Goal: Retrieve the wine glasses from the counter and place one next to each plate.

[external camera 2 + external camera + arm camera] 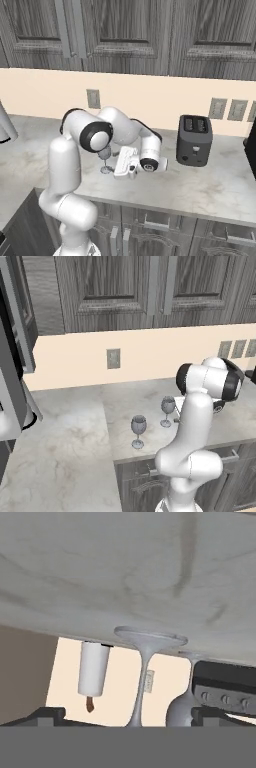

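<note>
Fingers (128, 714) spread wide and level with the nearer wine glass (145, 672), its upright stem straight ahead between them, not yet gripped.

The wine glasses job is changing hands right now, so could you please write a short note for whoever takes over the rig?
Hand: open, holding nothing, low over the counter with the stem of the nearer wine glass between its fingertips in the hand view.
Things: both glasses stand upright on the counter; the other wine glass is closer to the counter's front edge. A toaster stands off to the right.
Done: neither glass lifted yet.
Left: close on the stem, carry that glass to a plate, then return for the second.
</note>
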